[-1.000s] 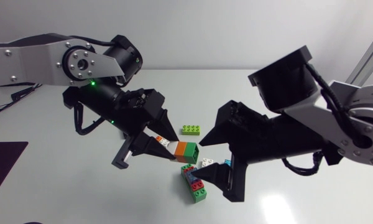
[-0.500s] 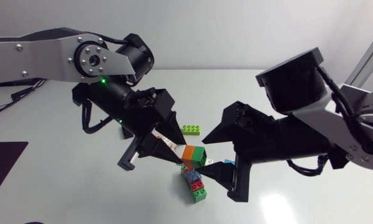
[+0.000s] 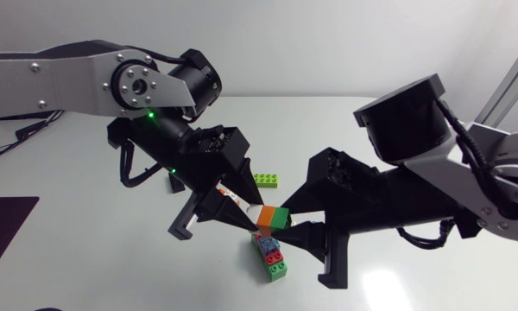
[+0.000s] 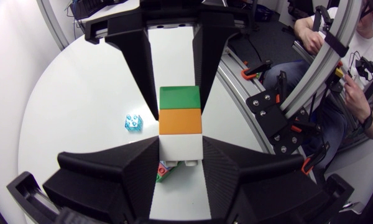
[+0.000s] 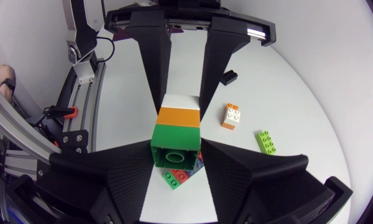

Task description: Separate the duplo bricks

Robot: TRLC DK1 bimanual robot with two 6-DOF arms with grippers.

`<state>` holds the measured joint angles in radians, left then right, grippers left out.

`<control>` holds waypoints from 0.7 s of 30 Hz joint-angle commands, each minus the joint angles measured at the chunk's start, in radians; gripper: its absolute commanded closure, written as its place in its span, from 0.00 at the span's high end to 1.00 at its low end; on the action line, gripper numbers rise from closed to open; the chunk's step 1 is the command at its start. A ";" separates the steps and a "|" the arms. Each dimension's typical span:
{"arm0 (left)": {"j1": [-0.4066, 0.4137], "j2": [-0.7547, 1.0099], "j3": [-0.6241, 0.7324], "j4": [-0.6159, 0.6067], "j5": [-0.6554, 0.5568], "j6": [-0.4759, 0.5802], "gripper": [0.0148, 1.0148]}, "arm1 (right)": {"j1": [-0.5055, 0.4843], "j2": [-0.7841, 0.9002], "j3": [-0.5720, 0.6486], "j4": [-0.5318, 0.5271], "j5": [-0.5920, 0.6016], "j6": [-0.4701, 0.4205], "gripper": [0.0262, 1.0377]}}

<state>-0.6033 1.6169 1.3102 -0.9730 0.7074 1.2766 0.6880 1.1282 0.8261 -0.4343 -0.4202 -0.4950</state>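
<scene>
Duplo stack [image 3: 269,216] over brick cluster [image 3: 274,259]

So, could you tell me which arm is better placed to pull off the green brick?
The right: the right gripper is shut on the green brick, the left gripper on the white brick at the other end.

From above, the held stack [image 3: 270,217] covers the twelve o'clock end of the brick pile [image 3: 276,266]; the left wrist view shows only a sliver.
</scene>
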 commanded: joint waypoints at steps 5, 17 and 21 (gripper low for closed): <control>-0.003 0.017 0.018 -0.016 0.012 -0.019 0.22 | 0.002 0.004 -0.018 0.014 -0.011 -0.017 0.28; -0.001 0.006 0.011 -0.033 0.014 -0.013 0.48 | -0.010 -0.024 -0.018 -0.003 -0.011 -0.010 0.28; 0.008 0.009 0.004 -0.033 0.014 -0.011 0.45 | -0.019 -0.044 -0.025 -0.011 -0.014 -0.010 0.28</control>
<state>-0.6022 1.6169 1.3102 -0.9844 0.7082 1.2625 0.6804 1.1072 0.8261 -0.4419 -0.4358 -0.4946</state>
